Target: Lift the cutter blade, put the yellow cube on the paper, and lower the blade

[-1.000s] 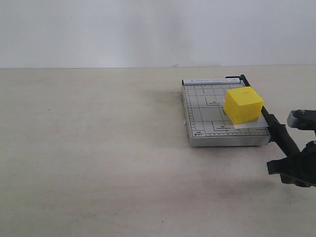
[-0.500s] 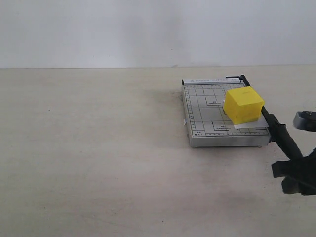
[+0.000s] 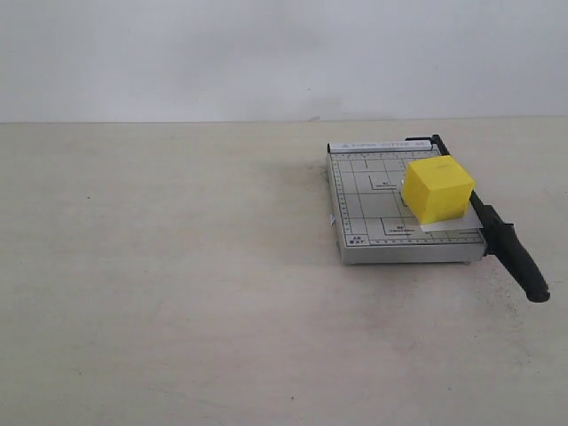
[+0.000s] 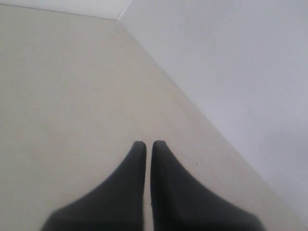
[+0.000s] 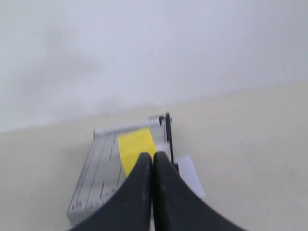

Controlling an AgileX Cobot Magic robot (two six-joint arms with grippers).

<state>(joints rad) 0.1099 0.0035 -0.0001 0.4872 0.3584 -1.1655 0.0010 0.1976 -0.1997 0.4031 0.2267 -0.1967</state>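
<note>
The right claw (image 5: 152, 156) has drawn back out of the exterior view, where a second ago it stood beside the cutter handle. Its jaws are now pressed together on nothing. The left claw (image 4: 146, 143) is likewise closed and empty, with only bare tabletop ahead of it.

Ahead of the right claw's tips, and clear of them, lies the paper cutter. The yellow cube (image 3: 437, 188) sits on the white paper (image 3: 453, 225) on the grey gridded base (image 3: 368, 200). It is a little short of the cutter blade (image 3: 506, 244), which lies down along the base's edge. We judge the task all but done.

The cube looks rigid, light and flat-faced, so we would pinch it across two opposite sides. The blade is a stiff lever, best taken by the thick rounded handle at its free end, far from the hinge. The paper is thin and would slide or buckle if nudged, so we would leave it alone.

The table (image 3: 177, 302) is matte beige, faintly scuffed and level. A plain white wall (image 3: 266, 53) stands beyond it, far past either claw.
</note>
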